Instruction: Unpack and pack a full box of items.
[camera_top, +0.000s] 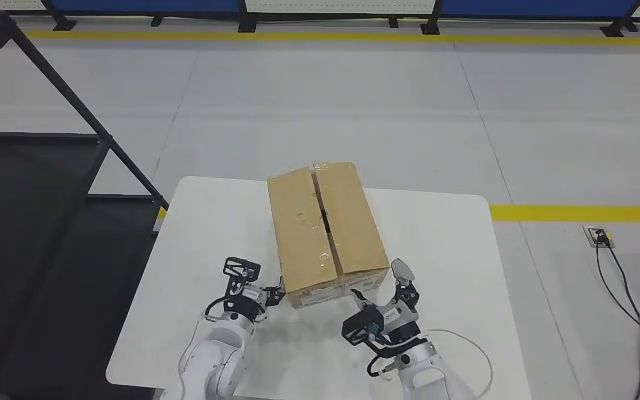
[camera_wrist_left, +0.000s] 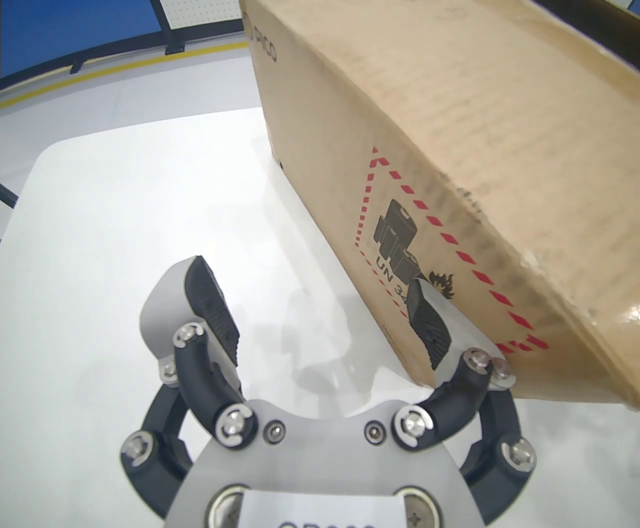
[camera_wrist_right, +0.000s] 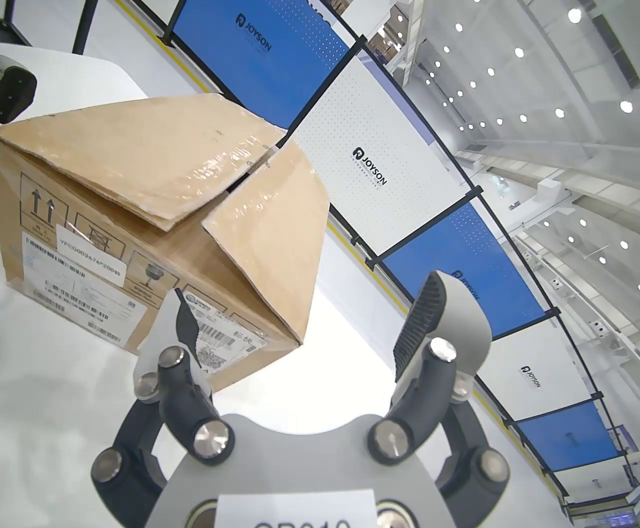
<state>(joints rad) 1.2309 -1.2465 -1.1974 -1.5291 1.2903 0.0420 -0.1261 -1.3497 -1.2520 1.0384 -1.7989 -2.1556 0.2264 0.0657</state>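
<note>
Top view: taped rectangular cardboard box (camera_top: 327, 232) on white table (camera_top: 215, 250).

A white table (camera_top: 440, 250) with rounded corners stands on a pale floor (camera_top: 330, 100) crossed by yellow lines (camera_top: 565, 212), with a black frame (camera_top: 90, 125) to one side, a cable (camera_top: 612, 280) to the other, and blue panels (camera_wrist_right: 260, 55) and white panels (camera_wrist_right: 380, 165) beyond.
</note>
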